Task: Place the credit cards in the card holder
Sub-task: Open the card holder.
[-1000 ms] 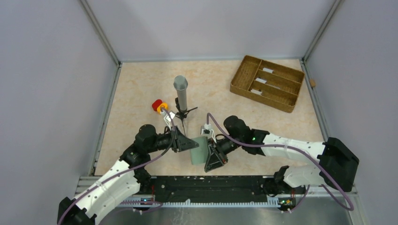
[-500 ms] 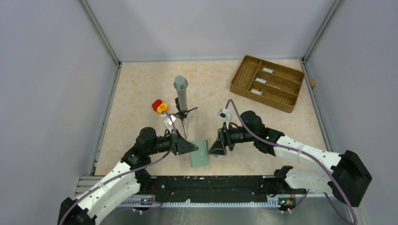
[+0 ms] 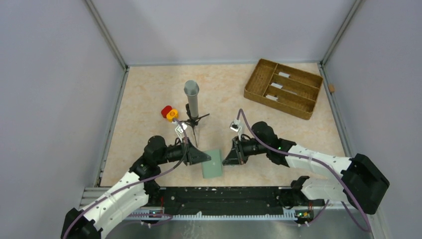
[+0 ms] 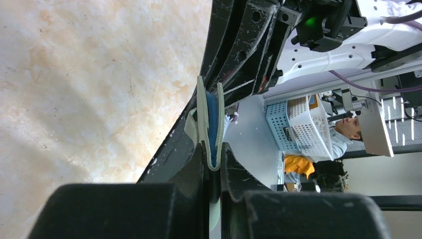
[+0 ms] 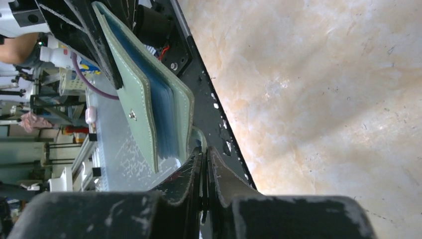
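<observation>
The grey-green card holder (image 3: pixel 212 168) is held folded near the table's front edge. My left gripper (image 3: pixel 202 157) is shut on its left edge; the left wrist view shows its fold (image 4: pixel 211 130) edge-on between my fingers, with blue inside. My right gripper (image 3: pixel 229 158) is at its right edge, jaws shut on a thin strip where the holder's small tab (image 5: pixel 198 137) curves in. The holder's snap side (image 5: pixel 139 99) also shows in the right wrist view. Silvery credit cards (image 3: pixel 277 85) lie in the brown tray's compartments. No card shows in either gripper.
The brown compartmented tray (image 3: pixel 259 84) sits at the back right. A grey upright tube (image 3: pixel 191 97) on a black stand is behind the left gripper, with a red and yellow object (image 3: pixel 169 113) beside it. The black base rail (image 3: pixel 224 199) runs along the near edge.
My right gripper moved from the holder's near right corner up to its right edge and has just closed there. The holder shifted slightly in the left gripper's hold.
</observation>
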Tool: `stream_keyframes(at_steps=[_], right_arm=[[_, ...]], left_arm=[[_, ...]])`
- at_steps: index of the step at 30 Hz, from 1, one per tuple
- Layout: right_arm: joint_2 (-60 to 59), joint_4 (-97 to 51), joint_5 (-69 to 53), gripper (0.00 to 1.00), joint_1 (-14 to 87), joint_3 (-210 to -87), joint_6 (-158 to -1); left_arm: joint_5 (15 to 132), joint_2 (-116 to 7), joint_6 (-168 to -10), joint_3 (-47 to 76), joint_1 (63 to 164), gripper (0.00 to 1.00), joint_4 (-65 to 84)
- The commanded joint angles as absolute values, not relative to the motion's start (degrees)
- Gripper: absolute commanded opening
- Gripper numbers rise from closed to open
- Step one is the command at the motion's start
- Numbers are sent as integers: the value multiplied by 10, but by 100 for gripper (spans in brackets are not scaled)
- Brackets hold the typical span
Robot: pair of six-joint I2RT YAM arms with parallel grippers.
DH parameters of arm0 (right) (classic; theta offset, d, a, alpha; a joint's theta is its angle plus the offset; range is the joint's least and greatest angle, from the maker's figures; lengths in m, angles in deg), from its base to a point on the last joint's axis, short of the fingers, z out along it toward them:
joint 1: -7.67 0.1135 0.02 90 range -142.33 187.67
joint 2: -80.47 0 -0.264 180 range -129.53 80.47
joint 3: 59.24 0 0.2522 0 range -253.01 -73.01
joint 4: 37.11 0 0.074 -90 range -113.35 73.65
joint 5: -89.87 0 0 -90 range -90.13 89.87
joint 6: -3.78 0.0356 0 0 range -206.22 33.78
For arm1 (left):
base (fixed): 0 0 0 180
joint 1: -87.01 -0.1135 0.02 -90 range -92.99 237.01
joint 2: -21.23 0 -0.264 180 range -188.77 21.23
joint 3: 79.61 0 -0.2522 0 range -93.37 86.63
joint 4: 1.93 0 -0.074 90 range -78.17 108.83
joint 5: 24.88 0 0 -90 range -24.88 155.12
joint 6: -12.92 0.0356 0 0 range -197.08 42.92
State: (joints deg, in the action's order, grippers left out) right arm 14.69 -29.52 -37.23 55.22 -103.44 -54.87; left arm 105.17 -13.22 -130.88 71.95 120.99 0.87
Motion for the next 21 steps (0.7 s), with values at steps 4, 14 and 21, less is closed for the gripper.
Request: stream_keyframes(at_steps=[4,14,21], right_arm=[[148,-324,-383,0,549,-1015,-526],[128,-307,-364,0,549,-979,-476],[123,-343,-369,0,549,-967,-449]], left_arm=[[989,-190,-1238,711,1209,40,94],[939,-227,-1260,752,1222,87,60],[915,-255,-1274,768,1251,87,9]])
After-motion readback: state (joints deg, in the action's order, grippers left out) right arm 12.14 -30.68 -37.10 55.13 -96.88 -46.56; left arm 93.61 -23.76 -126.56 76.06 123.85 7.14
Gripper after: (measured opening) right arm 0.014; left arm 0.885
